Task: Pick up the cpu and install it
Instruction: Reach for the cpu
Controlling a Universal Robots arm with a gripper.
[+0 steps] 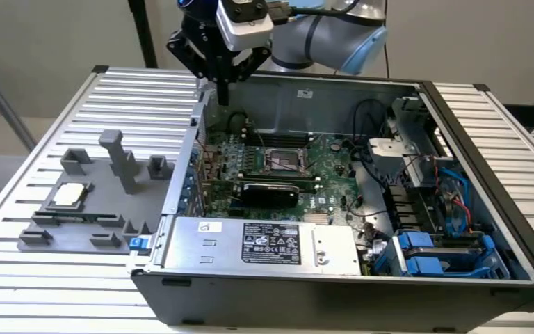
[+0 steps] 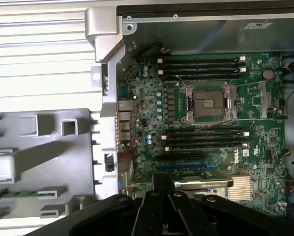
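The cpu (image 1: pixel 70 195), a flat silvery square chip, lies in the grey plastic fixture (image 1: pixel 91 223) on the slatted table, at the exterior view's left of the open computer case. A pale square at the edge of the wrist view, on the fixture, looks like the cpu (image 2: pixel 0 167). My gripper (image 1: pixel 222 96) hangs shut and holds nothing, high above the case's left wall, well apart from the chip. Its dark fingers (image 2: pixel 159 211) meet in the wrist view. The motherboard's open socket (image 1: pixel 286 161) (image 2: pixel 209 103) lies empty inside the case.
The case (image 1: pixel 489 209) holds the green motherboard (image 2: pixel 255 128), memory slots, a power supply (image 1: pixel 267 243), blue drive bays and loose cables at the exterior view's right. A tall fixture post (image 1: pixel 114 156) stands near the cpu. The ribbed table (image 1: pixel 26 292) surrounds everything.
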